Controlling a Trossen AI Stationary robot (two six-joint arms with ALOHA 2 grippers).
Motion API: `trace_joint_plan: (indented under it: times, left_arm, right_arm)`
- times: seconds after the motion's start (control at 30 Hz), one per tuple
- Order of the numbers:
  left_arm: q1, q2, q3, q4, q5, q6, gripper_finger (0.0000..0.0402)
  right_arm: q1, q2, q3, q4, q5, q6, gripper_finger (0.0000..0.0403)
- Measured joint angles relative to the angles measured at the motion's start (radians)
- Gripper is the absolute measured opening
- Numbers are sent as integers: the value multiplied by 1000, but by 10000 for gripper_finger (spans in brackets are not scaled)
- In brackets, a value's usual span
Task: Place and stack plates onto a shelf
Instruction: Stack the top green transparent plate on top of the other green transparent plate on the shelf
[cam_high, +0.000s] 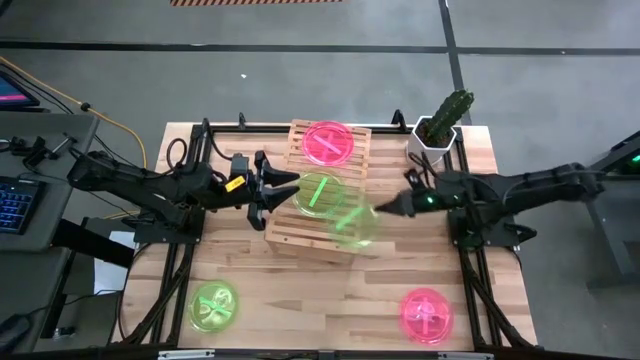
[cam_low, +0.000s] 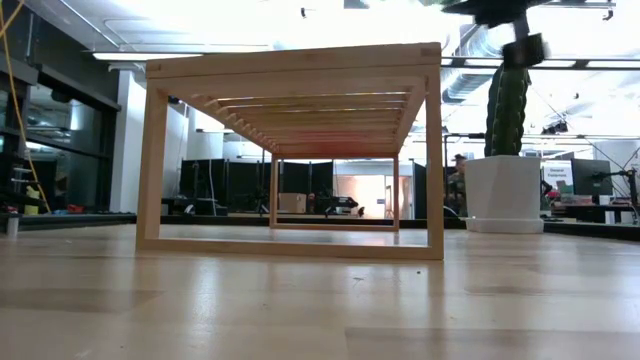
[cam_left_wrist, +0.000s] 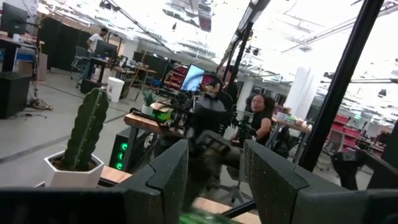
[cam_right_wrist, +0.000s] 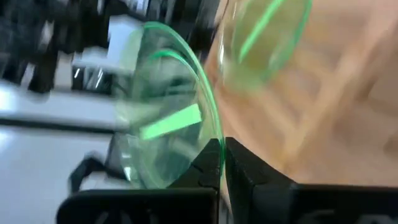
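Note:
The shelf (cam_high: 300, 232) is a pale slatted rack in mid-table, also in the low view (cam_low: 290, 70). On it lie a pink plate (cam_high: 328, 142) at the far end and a green plate (cam_high: 318, 190) in the middle. My right gripper (cam_high: 383, 208) reaches in from the right, shut on a second green plate (cam_high: 352, 224) over the shelf's near right part. My left gripper (cam_high: 288, 190) is open beside the shelf's left edge, fingers apart in its wrist view (cam_left_wrist: 214, 174). One green plate (cam_high: 214, 305) and one pink plate (cam_high: 425, 313) lie flat on the table near its near edge. My right gripper pinches the green plate by its rim (cam_right_wrist: 211, 140) between the two fingers (cam_right_wrist: 245, 168). It comes from the table's right side, roughly level. The plate stands out beyond the fingertips toward the left, lifted above the shelf's near right part, and shows blurred.
A white pot with a cactus (cam_high: 440, 128) stands on the table at the far right, behind the right arm, and shows in the low view (cam_low: 503, 190). Bare tabletop (cam_high: 320, 300) lies between the two plates near the near edge. A person sits in the room beyond (cam_left_wrist: 258, 118).

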Motion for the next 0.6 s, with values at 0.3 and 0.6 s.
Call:
trace_joint_plan:
  times: [0.3, 0.6]
  left_arm:
    - [0, 0, 0, 76, 2, 8, 145]
    - [0, -14, -1, 102, 59, 22, 145]
  right_arm:
    - [-216, 230, 146, -12, 53, -133, 0]
    - [-270, 424, 313, -90, 65, -239, 0]
